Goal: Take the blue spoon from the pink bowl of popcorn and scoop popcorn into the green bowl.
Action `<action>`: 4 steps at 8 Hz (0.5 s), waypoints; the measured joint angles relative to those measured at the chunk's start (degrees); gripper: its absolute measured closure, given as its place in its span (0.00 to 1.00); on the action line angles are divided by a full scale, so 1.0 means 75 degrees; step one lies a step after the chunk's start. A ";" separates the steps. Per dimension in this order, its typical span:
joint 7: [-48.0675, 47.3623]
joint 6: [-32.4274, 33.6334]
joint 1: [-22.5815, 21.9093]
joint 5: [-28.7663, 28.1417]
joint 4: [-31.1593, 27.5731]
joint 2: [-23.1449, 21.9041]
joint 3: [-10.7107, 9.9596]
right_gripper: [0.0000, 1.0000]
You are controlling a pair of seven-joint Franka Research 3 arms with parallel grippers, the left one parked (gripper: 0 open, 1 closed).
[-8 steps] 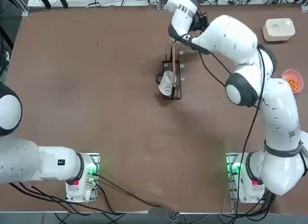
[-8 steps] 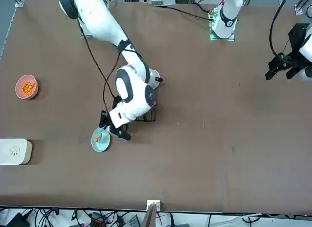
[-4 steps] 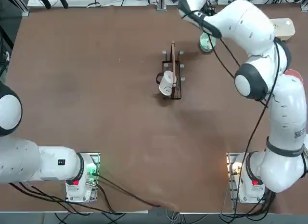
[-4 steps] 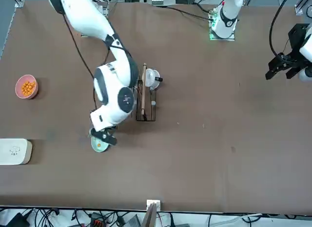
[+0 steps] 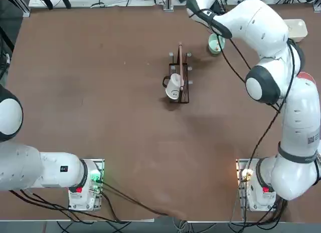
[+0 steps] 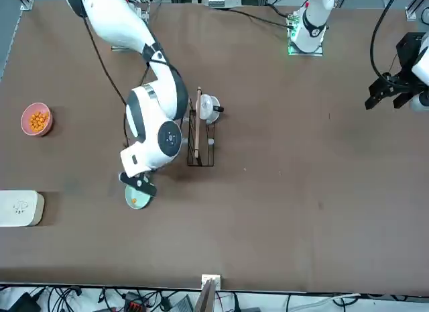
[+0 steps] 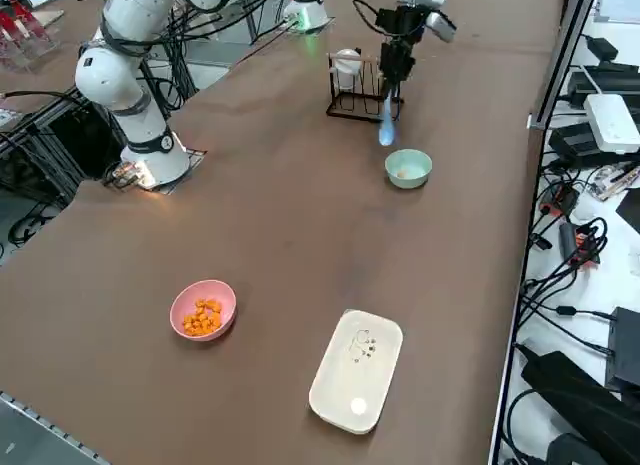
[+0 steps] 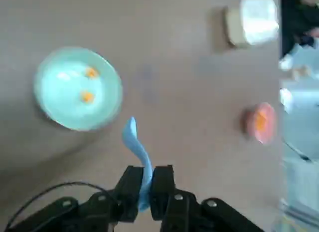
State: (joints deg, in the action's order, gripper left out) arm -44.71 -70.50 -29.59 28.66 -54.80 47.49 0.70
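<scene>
My right gripper (image 8: 147, 176) is shut on the handle of the blue spoon (image 8: 135, 142). In the right side view the gripper (image 7: 392, 77) hangs above the table and the spoon (image 7: 385, 127) points down from it, just beside the green bowl (image 7: 408, 168) on the rack's side. I see no popcorn on the spoon. The green bowl (image 8: 78, 88) holds two popcorn pieces (image 8: 87, 96). Far off toward the robot's right stands the pink bowl (image 7: 203, 309) with a heap of popcorn (image 7: 204, 317). From the front the gripper (image 6: 137, 183) overlaps the green bowl's (image 6: 139, 199) rim.
A wire mug rack (image 7: 355, 90) with a white mug (image 5: 174, 86) stands close to the green bowl, toward the table's middle. A cream rounded-square box (image 7: 357, 370) lies at the far right, beyond the pink bowl (image 6: 36, 119).
The arm has swung toward the robot's right and the wrist has turned. The gripper has shifted over the green bowl's edge, still holding the spoon.
</scene>
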 joint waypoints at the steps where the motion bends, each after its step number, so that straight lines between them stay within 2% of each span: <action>1: 0.0426 0.0709 0.0117 0.0006 -0.0086 -0.0003 -0.0020 0.87; 3: 0.1089 0.1491 0.0446 0.0157 -0.0767 -0.0066 -0.0251 0.87; 4: 0.1252 0.1407 0.0731 0.0347 -0.1435 -0.0258 -0.0337 0.87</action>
State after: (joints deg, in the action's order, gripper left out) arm -35.32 -59.95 -24.11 31.26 -65.56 45.56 -1.83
